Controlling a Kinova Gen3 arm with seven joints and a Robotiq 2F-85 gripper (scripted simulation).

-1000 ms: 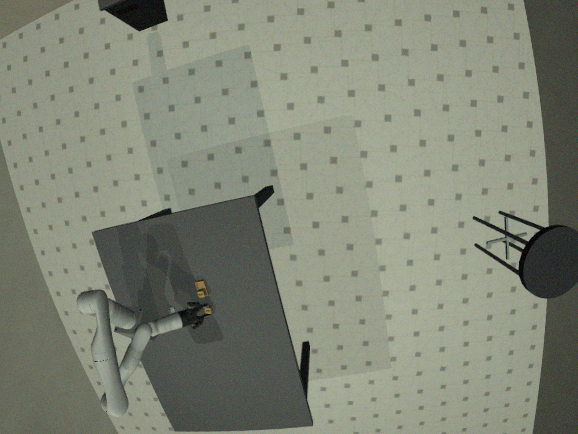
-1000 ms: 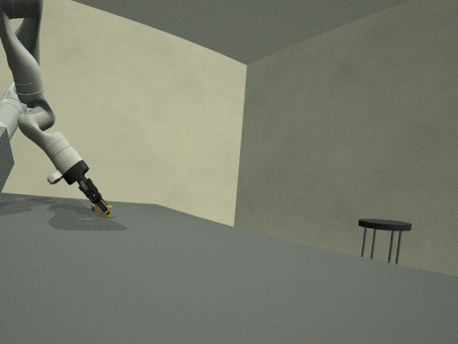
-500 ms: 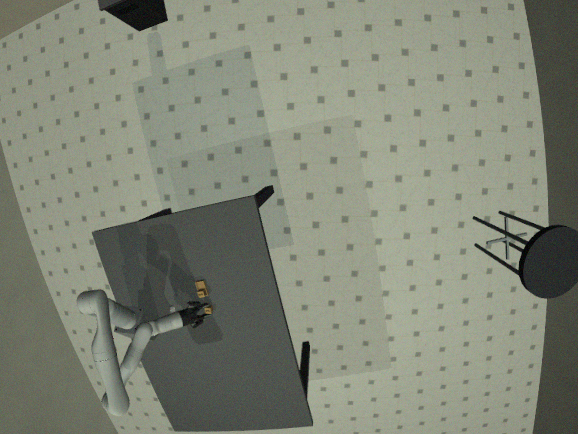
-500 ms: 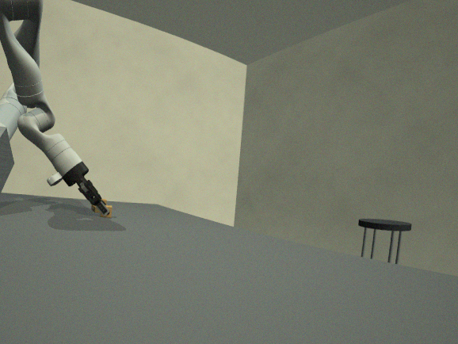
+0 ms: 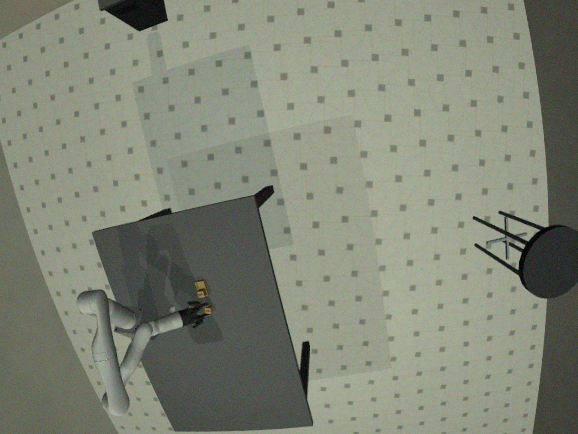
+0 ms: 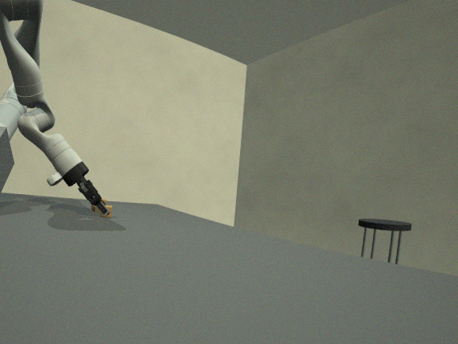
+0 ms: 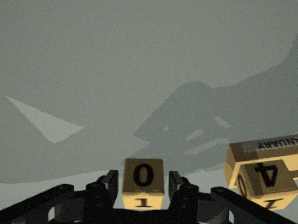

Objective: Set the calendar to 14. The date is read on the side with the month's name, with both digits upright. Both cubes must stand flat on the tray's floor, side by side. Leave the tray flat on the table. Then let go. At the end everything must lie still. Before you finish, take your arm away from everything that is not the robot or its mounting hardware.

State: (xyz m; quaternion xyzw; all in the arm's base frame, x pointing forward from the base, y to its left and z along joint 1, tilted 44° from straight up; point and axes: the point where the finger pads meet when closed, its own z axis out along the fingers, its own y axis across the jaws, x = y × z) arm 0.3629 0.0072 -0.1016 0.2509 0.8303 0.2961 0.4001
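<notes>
Looking out from the wrist, we find the claw (image 7: 143, 189) straddling the loose cube (image 7: 143, 181). One dark finger (image 7: 111, 184) stands on each side of it with a sliver of gap showing. We judge the claw half open around the cube and not yet clamped on it.

This cube sits on the table (image 7: 125, 75), outside the tray (image 7: 231, 167), near it but apart. Its block is matte, tan and wood-like, with square edges and black digits. A 0 faces us and a 1 shows on the face below.

The coming move turns on one fact: the cube lies dead centre between the fingers, so closing should catch it squarely.

Within the tray, the second cube (image 7: 265, 181) shows a 4. The grey month bar (image 7: 272, 144) lies along the tray's top.

Beyond the tray, the table runs smooth and grey. Far past it stands a dark round stool (image 6: 384, 225).
</notes>
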